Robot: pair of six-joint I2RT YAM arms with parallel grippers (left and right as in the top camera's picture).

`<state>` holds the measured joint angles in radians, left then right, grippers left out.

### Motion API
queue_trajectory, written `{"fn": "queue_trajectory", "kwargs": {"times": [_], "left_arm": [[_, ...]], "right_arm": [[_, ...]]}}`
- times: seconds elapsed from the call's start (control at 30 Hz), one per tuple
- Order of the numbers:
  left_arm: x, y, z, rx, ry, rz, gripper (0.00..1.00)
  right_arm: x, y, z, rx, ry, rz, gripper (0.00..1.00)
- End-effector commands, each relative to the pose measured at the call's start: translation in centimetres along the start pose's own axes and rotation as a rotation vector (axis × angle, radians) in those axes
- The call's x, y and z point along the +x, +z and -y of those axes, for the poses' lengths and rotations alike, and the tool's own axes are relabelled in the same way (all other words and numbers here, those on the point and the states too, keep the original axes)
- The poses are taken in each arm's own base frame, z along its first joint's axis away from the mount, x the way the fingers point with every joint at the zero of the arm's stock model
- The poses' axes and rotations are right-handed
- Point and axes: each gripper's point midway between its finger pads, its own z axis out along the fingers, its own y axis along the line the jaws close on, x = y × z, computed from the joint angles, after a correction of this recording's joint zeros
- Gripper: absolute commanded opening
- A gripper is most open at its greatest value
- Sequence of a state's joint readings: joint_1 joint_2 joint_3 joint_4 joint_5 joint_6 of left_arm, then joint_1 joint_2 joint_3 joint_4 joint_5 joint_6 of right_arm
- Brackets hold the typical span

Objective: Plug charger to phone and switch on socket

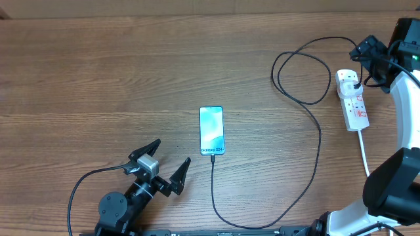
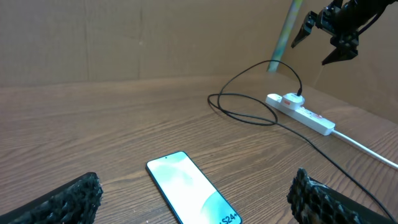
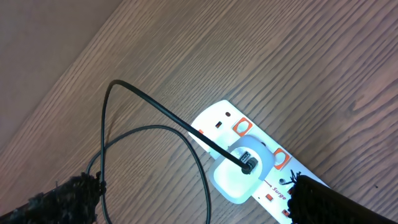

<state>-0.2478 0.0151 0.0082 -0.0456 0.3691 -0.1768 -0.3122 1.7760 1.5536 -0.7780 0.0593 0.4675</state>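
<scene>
Wooden tabletop (image 1: 98, 65) under me, brown grain all over. My left claw (image 1: 172, 152) hangs spread wide and empty, just beside the phone (image 1: 211, 130), which lies flat with its screen lit. My right claw (image 2: 310, 53) is spread too (nothing between its fingers), hovering above the socket (image 1: 354, 105) at the far right. The charger (image 1: 319, 131) meets the phone's bottom edge, loops across the table, and its plug sits in the socket's second outlet. A thick white cord (image 1: 363, 147) trails off the strip.
</scene>
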Motion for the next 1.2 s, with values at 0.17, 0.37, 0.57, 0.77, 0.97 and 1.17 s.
{"fn": "queue_trajectory", "kwargs": {"times": [0.17,0.37,0.57,0.77,0.97,1.17], "left_arm": [[-0.1,-0.1,-0.3,-0.016,0.025,0.008,1.0],[-0.1,-0.1,-0.3,-0.016,0.025,0.008,1.0],[-0.1,-0.1,-0.3,-0.016,0.025,0.008,1.0],[-0.1,-0.1,-0.3,-0.016,0.025,0.008,1.0],[-0.1,-0.1,-0.3,-0.016,0.025,0.008,1.0],[-0.1,-0.1,-0.3,-0.016,0.025,0.008,1.0]], "right_arm": [[-0.5,-2.7,-2.1,-0.049,-0.025,0.055,1.0],[0.3,-4.6,-4.7,-0.104,-0.069,0.074,1.0],[2.0,-7.1,-8.1,-0.18,-0.132,0.086,1.0],[4.0,-9.4,-11.3,-0.254,-0.194,0.09,1.0],[5.5,-11.6,-13.4,-0.315,-0.238,0.097,1.0],[5.5,-14.1,-14.0,-0.361,-0.247,0.129,1.0]]}}
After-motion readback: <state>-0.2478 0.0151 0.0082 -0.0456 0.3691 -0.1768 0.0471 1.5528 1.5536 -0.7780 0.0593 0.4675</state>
